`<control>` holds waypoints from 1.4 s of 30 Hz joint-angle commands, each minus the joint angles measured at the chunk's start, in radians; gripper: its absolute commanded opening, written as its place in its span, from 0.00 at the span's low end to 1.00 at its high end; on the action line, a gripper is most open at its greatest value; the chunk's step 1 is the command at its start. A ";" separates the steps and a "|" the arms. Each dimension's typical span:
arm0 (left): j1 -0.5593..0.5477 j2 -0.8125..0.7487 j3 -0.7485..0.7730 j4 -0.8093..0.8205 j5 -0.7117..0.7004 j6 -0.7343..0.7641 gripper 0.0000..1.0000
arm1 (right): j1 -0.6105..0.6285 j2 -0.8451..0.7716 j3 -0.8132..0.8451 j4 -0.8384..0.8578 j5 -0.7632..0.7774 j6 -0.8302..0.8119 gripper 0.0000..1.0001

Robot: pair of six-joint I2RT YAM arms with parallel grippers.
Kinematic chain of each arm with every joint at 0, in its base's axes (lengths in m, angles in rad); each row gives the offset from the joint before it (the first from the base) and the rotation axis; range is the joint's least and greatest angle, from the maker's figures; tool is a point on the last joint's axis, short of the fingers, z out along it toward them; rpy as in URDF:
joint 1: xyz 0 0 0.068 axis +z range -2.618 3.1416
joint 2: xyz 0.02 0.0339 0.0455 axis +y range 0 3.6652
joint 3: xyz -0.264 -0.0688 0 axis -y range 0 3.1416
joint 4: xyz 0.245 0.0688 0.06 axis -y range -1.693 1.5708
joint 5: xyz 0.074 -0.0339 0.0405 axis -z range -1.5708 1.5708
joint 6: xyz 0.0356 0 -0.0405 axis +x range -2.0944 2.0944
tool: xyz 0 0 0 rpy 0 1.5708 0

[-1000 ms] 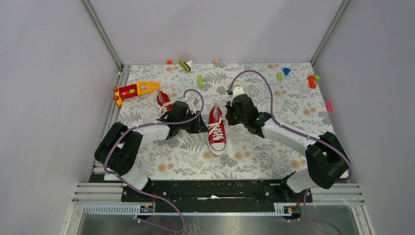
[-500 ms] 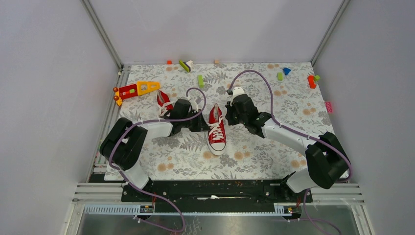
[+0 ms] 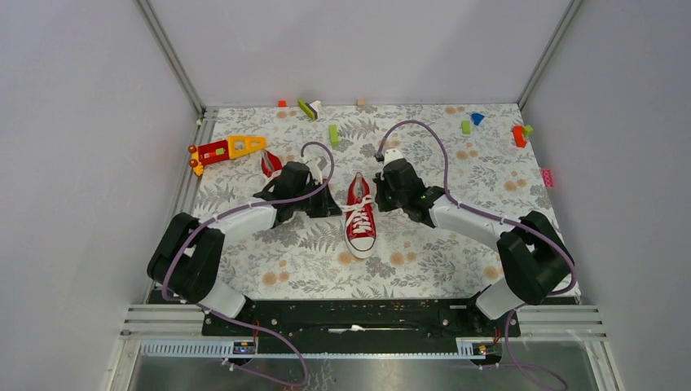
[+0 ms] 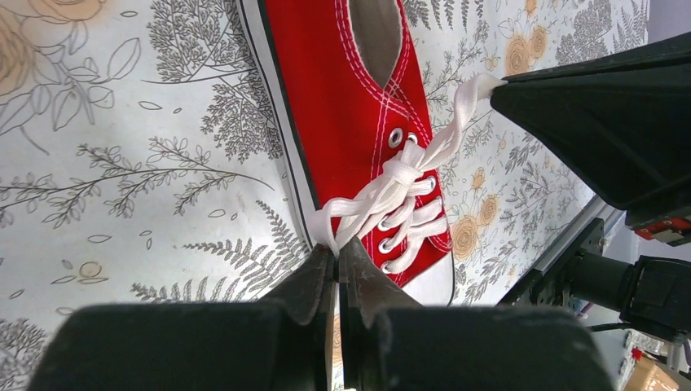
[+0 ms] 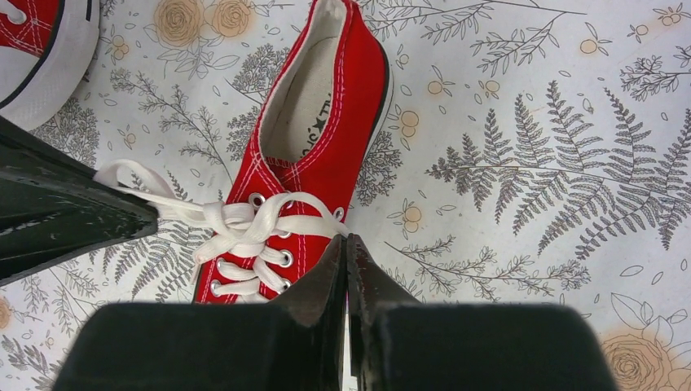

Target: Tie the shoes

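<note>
One red shoe [image 3: 360, 218] lies mid-table, toe toward the arms, its white laces [image 4: 399, 175] crossed in a knot over the eyelets. My left gripper [image 3: 336, 208] sits at the shoe's left side, shut on a lace strand [image 4: 326, 228] at its fingertips [image 4: 337, 247]. On the other side, my right gripper [image 3: 380, 194] is shut on the other lace strand [image 5: 314, 224], pinched at its tips [image 5: 345, 243]. Both strands curve slackly outward from the knot. The second red shoe [image 3: 271, 165] lies behind the left arm, mostly hidden; its white toe cap [image 5: 37, 49] shows in the right wrist view.
A red-and-yellow toy piece [image 3: 224, 149] lies at the back left. Small blocks are scattered along the far edge: a green one [image 3: 333, 134], red and green ones [image 3: 519, 134] at the right, a pink one [image 3: 547, 177] by the right wall. Grey walls enclose the floral table [image 3: 424, 261].
The left gripper has closed onto the lace strand, and the left arm's elbow has swung out to the left. The right gripper stays shut on its strand and has come down slightly.
</note>
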 commanded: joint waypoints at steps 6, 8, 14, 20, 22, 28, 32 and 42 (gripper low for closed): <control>0.014 -0.087 -0.024 -0.072 -0.054 0.037 0.00 | 0.008 0.014 0.035 0.027 -0.039 0.015 0.18; 0.014 -0.081 -0.024 -0.066 -0.047 0.039 0.00 | 0.007 0.010 0.026 0.035 -0.047 0.013 0.21; 0.015 -0.041 -0.022 -0.018 0.005 0.020 0.02 | 0.006 -0.010 0.008 0.049 -0.054 0.001 0.30; 0.014 -0.026 -0.034 0.037 0.019 0.010 0.09 | 0.007 -0.007 0.006 0.069 -0.104 0.011 0.33; 0.015 -0.023 -0.043 0.044 0.022 0.009 0.12 | 0.006 -0.001 0.006 0.073 -0.120 0.018 0.36; 0.014 0.009 -0.056 0.081 0.053 -0.005 0.19 | -0.012 -0.003 -0.041 0.081 -0.145 0.067 0.41; 0.015 0.024 -0.070 0.116 0.077 -0.015 0.34 | -0.032 -0.026 -0.094 0.109 -0.161 0.106 0.48; 0.014 0.083 -0.072 0.220 0.099 -0.045 0.35 | -0.065 -0.028 -0.164 0.176 -0.242 0.165 0.46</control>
